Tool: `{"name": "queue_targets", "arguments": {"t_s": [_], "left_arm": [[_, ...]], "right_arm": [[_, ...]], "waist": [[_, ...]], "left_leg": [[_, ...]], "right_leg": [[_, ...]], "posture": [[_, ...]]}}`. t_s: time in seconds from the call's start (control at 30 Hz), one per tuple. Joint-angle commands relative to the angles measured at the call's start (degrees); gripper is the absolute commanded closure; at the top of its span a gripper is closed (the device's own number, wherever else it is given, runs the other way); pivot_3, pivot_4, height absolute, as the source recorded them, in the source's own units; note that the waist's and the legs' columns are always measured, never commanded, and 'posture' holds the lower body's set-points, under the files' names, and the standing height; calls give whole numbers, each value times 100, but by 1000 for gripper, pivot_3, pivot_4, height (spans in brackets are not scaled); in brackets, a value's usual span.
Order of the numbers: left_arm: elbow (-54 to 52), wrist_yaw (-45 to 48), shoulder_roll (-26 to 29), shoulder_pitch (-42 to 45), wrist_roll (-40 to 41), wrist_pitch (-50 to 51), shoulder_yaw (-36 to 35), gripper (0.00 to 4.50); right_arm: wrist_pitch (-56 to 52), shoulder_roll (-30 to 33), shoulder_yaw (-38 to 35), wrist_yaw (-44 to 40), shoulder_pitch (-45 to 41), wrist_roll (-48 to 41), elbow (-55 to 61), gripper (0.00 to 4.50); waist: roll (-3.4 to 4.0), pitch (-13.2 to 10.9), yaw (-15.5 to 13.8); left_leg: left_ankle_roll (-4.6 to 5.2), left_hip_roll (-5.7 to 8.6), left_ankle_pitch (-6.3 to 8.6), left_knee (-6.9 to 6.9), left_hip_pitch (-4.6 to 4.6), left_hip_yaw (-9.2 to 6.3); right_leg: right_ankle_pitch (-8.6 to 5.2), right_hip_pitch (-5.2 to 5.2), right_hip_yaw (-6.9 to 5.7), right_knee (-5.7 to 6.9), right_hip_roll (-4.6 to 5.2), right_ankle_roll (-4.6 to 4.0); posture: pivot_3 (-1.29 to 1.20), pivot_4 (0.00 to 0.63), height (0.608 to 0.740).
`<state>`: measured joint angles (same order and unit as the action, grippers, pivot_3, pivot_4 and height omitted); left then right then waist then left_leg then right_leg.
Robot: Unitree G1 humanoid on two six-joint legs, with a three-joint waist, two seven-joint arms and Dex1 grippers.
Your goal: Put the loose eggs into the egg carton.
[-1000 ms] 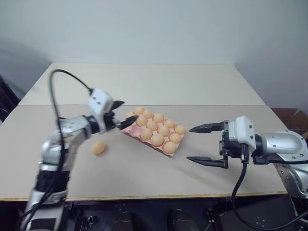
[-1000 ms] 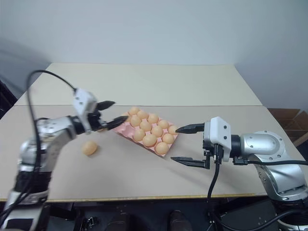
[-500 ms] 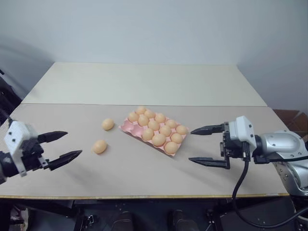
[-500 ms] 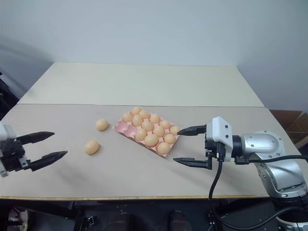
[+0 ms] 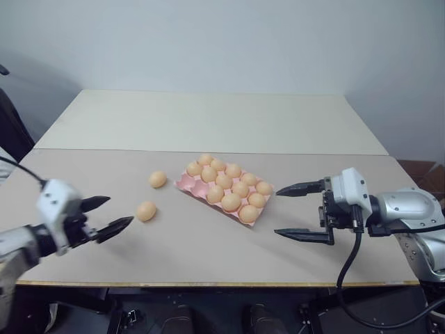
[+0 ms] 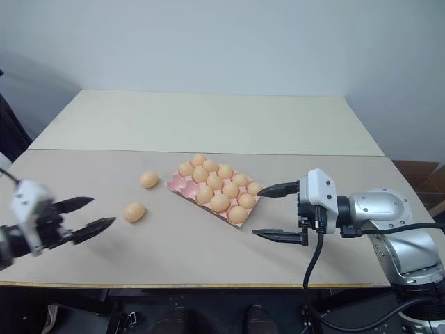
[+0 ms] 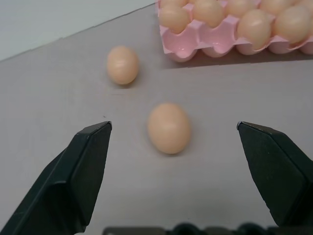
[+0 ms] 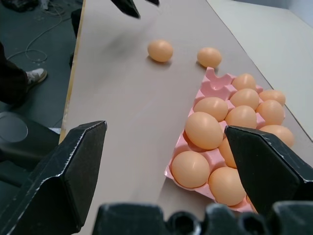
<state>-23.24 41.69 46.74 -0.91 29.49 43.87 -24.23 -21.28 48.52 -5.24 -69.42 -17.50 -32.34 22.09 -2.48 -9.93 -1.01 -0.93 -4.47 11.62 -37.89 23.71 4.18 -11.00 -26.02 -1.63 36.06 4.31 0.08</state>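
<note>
Two eggs lie loose on the counter [image 5: 208,257], left of the carton [image 5: 186,182]. The nearer egg [image 5: 146,211] sits just right of the left gripper [image 5: 111,216], jaws apart, long axis along their aim. The right gripper [image 5: 295,210], jaws apart, hangs right of the carton.

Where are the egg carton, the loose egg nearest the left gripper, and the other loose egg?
egg carton [image 5: 186,182]: left eye view, bare pink corner cup.
nearer loose egg [image 7: 168,128]: left wrist view, middle of shell.
farther loose egg [image 5: 157,179]: left eye view, middle of shell.
</note>
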Motion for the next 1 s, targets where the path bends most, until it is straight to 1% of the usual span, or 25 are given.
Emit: {"name": "queue_targets", "arguments": {"t_s": [0.03,0.13,0.23,0.33,0.53,0.6,0.7,0.77,0.87,1.0], "left_arm": [[173,-622,-162,492,-183,331,374,18],[425,-742,-167,788,-398,437,867,18],[870,-976,-295,1055,-691,406,1286,18],[1089,-974,-385,1183,-786,346,1488,624],[1217,-875,-429,1362,-841,109,1500,2472],[1163,-770,-373,1431,-829,36,1513,2744],[1038,-619,-302,1707,-815,-16,1552,2769],[1001,-452,-363,2025,-674,-38,1587,2769],[1182,-214,-616,2480,-539,-166,1791,2769],[1622,140,-1000,2945,-678,-531,2292,2769]], "right_arm": [[108,29,-171,62,-30,-92,206,0],[120,29,-173,101,-50,-94,246,0],[118,20,-153,138,-74,-90,262,0],[108,25,-185,185,-55,-98,315,0],[106,52,-246,252,16,-118,374,0],[98,50,-248,270,22,-122,397,0],[102,49,-254,293,35,-127,417,0],[108,43,-252,312,36,-132,423,0],[125,21,-209,349,18,-109,418,0],[180,15,-153,409,3,-45,525,0]], "waist": [[-2,0,22],[-2,0,46],[-2,0,51],[-2,0,46],[-2,-1,29],[-2,0,30],[-2,-1,27],[-3,-1,21],[-2,0,12],[-3,0,16]], "left_leg": [[0,0,0,0,4,-1],[0,-1,0,0,4,-2],[1,-1,0,1,-3,-1],[1,-1,0,1,-4,-2],[1,0,0,1,2,-1],[1,0,0,1,1,-2],[1,1,0,1,2,-3],[1,1,0,1,3,-3],[1,5,0,1,4,-3],[2,11,-1,0,2,-3]], "right_leg": [[9,-2,-1,-1,-1,14],[11,-5,2,1,-7,17],[11,-4,6,4,-8,16],[11,-4,5,5,-8,15],[11,-5,4,3,-4,15],[11,-4,3,3,-4,15],[11,-4,2,3,-4,15],[11,-4,2,3,-4,15],[12,-3,3,2,-2,16],[14,2,8,1,1,19]], "posture": [[0,150,740],[0,150,740],[0,150,740],[0,150,740],[0,150,740],[0,150,740],[0,150,740],[0,150,740],[0,150,740],[0,150,740]]}}
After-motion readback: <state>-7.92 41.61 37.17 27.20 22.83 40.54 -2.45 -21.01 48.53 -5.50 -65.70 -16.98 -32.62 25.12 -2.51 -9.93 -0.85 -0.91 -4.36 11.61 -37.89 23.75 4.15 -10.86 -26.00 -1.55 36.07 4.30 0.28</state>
